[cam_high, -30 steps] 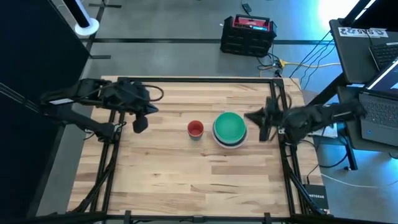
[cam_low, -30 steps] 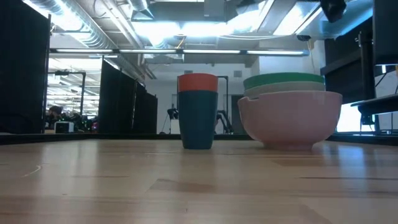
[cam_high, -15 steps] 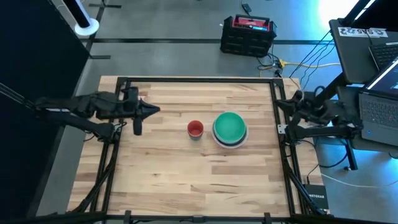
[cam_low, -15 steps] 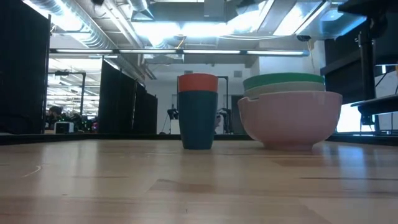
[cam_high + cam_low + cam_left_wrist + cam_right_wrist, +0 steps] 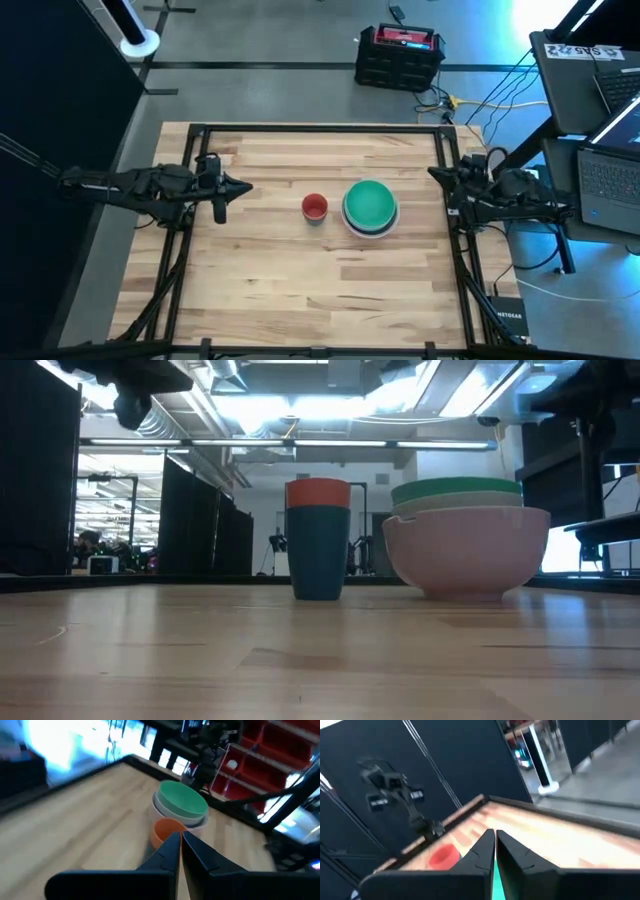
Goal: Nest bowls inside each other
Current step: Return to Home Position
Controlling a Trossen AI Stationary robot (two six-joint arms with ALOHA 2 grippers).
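A stack of nested bowls (image 5: 370,207) stands right of the table's middle. In the low view a green bowl (image 5: 456,487) tops a grey-white one (image 5: 455,503) inside a large pink one (image 5: 466,552). Left of the stack a red cup (image 5: 314,206) sits in a dark blue one (image 5: 318,552). My left gripper (image 5: 243,187) hangs shut over the table's left side, pointing at the red cup (image 5: 167,829). My right gripper (image 5: 432,173) is shut at the table's right edge, facing the stack. Neither touches anything.
A black frame rail (image 5: 310,128) runs around the wooden table top (image 5: 300,290). Beyond the far edge a black and red case (image 5: 400,55) stands on the floor. Laptops (image 5: 600,110) and cables lie off the right side.
My left gripper has sunk, tipping from pointing down to nearly level. My right gripper has drawn away from the bowl stack toward the table's right edge. Both stayed shut. The bowls have not moved.
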